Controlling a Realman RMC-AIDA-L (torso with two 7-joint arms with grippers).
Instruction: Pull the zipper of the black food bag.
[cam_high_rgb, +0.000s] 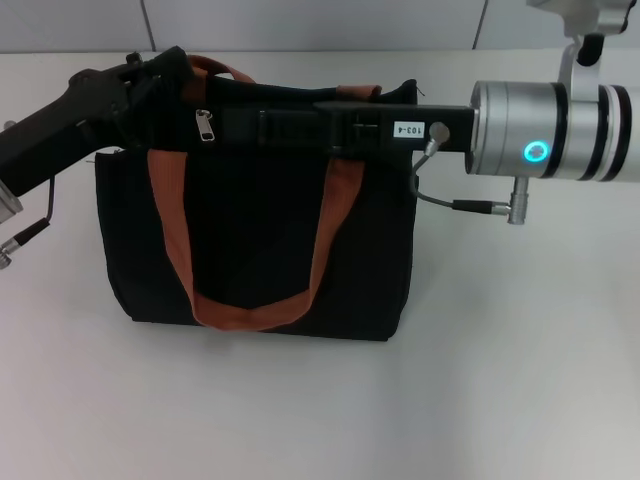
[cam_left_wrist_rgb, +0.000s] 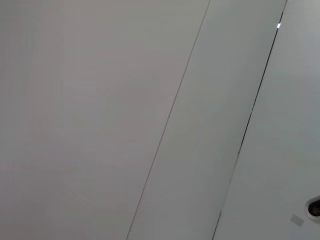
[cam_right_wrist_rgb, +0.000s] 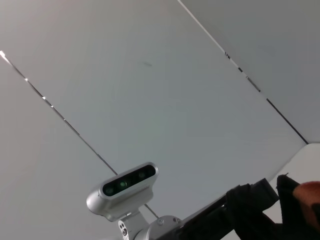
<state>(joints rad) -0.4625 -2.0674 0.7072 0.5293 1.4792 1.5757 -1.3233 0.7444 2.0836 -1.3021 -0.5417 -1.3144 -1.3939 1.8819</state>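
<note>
Our left claw (cam_high_rgb: 165, 70) pins the black food bag (cam_high_rgb: 260, 230); our right claw (cam_high_rgb: 265, 128) nears the zipper (cam_high_rgb: 205, 125). Whether either is clamped we cannot tell, and a weak hold could let the bag slide.

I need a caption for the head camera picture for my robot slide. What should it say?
Both grippers, left and right, reach the top of the black food bag, the silver zipper between them.

Black food bag (cam_high_rgb: 250, 240) with rust-orange straps (cam_high_rgb: 170, 230); silver zipper (cam_high_rgb: 205, 126); white table (cam_high_rgb: 500, 380).

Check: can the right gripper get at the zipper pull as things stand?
Probably yes: the zipper hangs exposed on the black food bag, just beyond the right gripper, with nothing between them.
</note>
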